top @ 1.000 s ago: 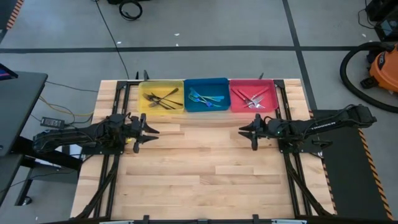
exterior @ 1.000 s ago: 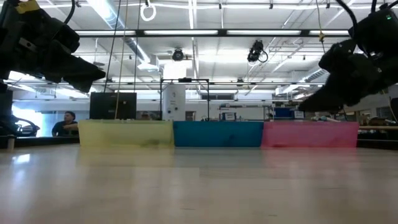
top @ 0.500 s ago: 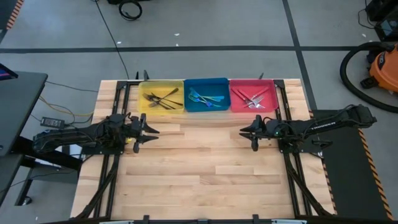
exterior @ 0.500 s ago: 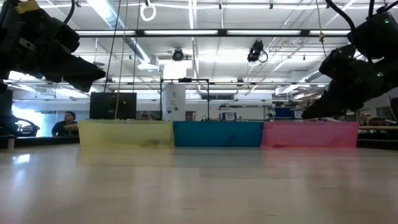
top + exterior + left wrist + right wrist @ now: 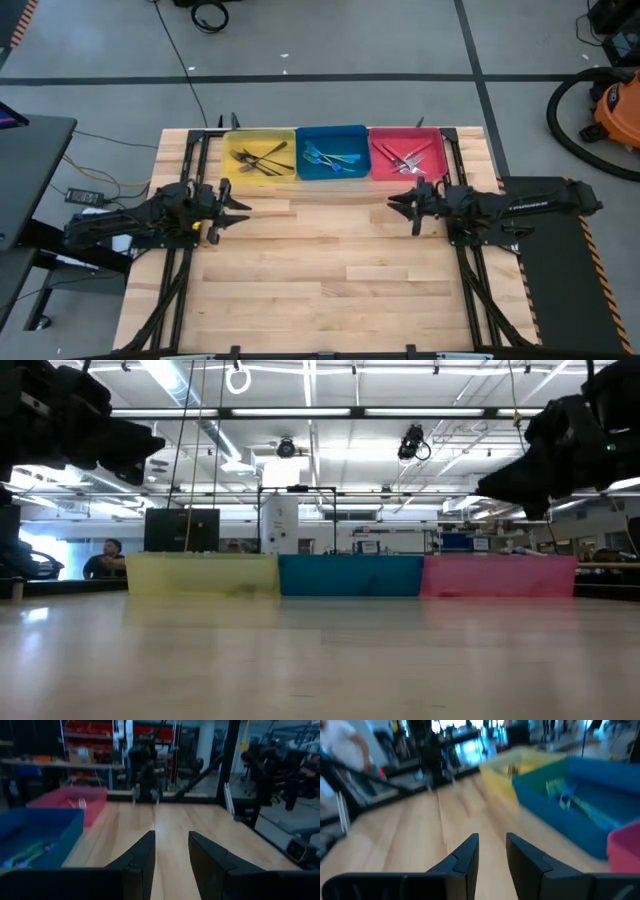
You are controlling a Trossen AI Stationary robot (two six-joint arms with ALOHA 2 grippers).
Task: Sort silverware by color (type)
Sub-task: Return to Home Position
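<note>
Saw left fingers (image 5: 141, 862) and right fingers (image 5: 465, 856) spread apart, gripping nothing, hovering over tabletop (image 5: 330, 270). Found forks (image 5: 408, 160) beyond fingertips, sorted: dark in yellow bin (image 5: 228, 158), blue in blue bin (image 5: 332, 177), pink in red bin (image 5: 380, 168). Judged arms moving, though sorting looked done.

High view: overhead, straight down, whole tabletop (image 5: 330, 290) plus surrounding floor (image 5: 330, 50). Low view: at tabletop height, level, facing the three bins (image 5: 350, 575) and room (image 5: 320, 460) behind. Wrist views: low over the tabletop, facing each other; both catch the blue bin (image 5: 35, 827).
</note>
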